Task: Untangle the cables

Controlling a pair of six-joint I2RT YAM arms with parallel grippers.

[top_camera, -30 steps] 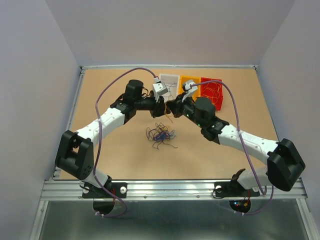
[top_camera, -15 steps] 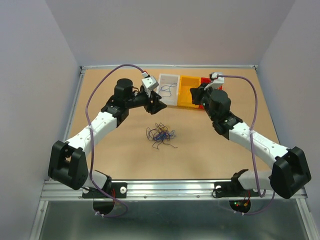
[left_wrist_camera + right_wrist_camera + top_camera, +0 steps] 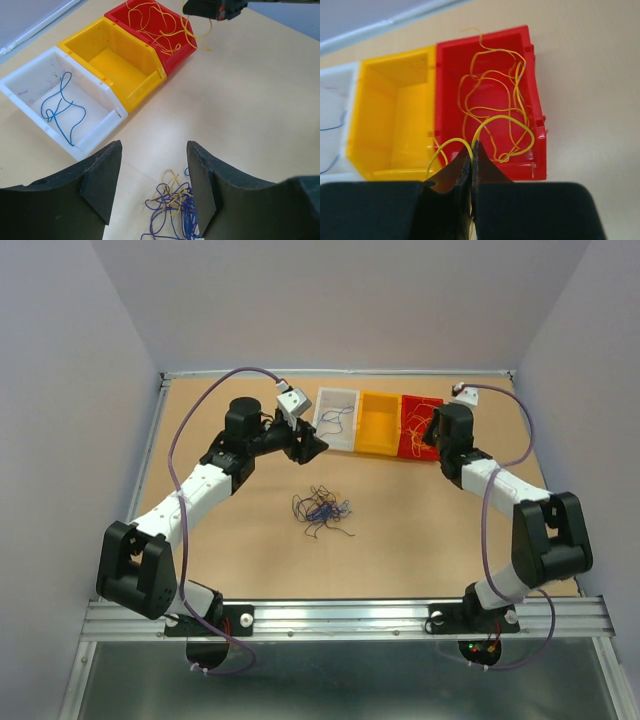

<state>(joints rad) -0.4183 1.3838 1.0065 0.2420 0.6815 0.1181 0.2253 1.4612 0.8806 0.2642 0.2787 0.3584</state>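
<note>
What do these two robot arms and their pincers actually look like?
The left arm and right arm have white shells between chunky black joints, each trailed by a thin lavender hose. The left gripper and right gripper end in two flat matte-black fingers.

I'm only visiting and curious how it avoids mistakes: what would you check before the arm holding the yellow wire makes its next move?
1. The right gripper is shut on the yellow wire: ok.
2. The held wire hangs wholly above the red bin: cannot tell, one end dangles near the rim.
3. The red bin holds only yellow strands: ok.
4. The left gripper is open and empty: ok.
5. The two grippers are well apart: ok.
6. The tangle is sorted out: not ok, blue, dark and yellow strands lie knotted together.
</note>
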